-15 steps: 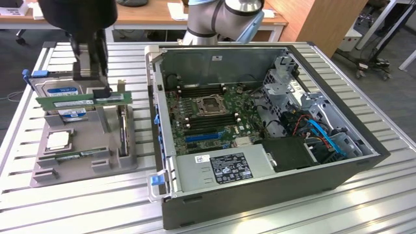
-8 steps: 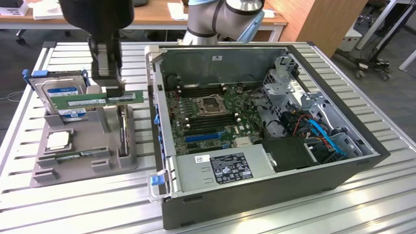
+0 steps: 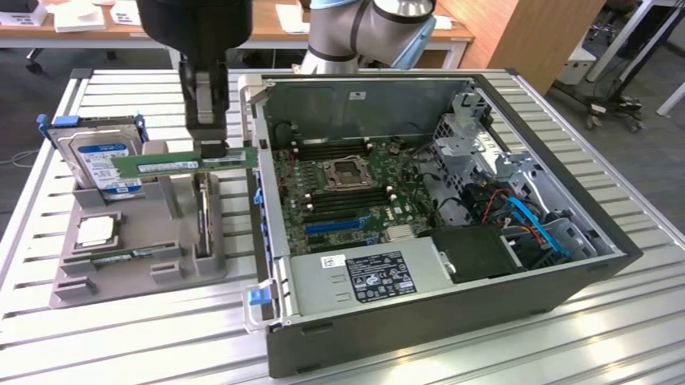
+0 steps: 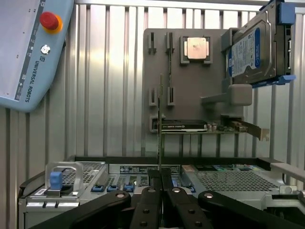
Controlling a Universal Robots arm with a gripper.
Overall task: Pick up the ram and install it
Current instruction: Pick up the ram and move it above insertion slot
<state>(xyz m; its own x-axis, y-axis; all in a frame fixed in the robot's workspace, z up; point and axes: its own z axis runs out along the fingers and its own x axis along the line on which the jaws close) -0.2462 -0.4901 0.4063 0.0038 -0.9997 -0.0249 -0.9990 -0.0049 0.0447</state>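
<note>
The tool (image 3: pixel 212 149) is seen in the exterior view closed narrowly on the ram (image 3: pixel 182 162), which is gripped at its upper edge, towards the end nearer the computer case (image 3: pixel 428 321). The ram is held level and lengthwise, raised over the grey holder (image 3: pixel 128 277). It is placed just in front of the hard drive (image 3: pixel 102 160), and its far end reaches the case's side wall on the exterior view's left.

In the wrist view the ram (image 4: pixel 159 129) is presented edge-on as a thin line running out from between the two black fingers (image 4: pixel 148 202) of the tool (image 4: pixel 161 180). No gap is observed between the fingers and the board.

The grey holder (image 4: pixel 190 90) is set on the slatted metal worktop (image 3: pixel 128 345), beside the case on the exterior view's left. The hard drive (image 4: pixel 252 52) is stood upright in it. A square processor (image 3: pixel 96 231) is laid flat in a recess, and a dark expansion card (image 3: pixel 204 216) is stood on edge. A second green stick (image 3: pixel 134 257) is laid in a slot at the holder's near side.

The case is laid open on the worktop, and the motherboard (image 3: pixel 354 184) and the labelled power supply (image 3: pixel 370 277) are exposed.

A teach pendant (image 4: pixel 28 52) with a red stop button (image 4: pixel 50 21) is noted at the top left of the wrist view.
</note>
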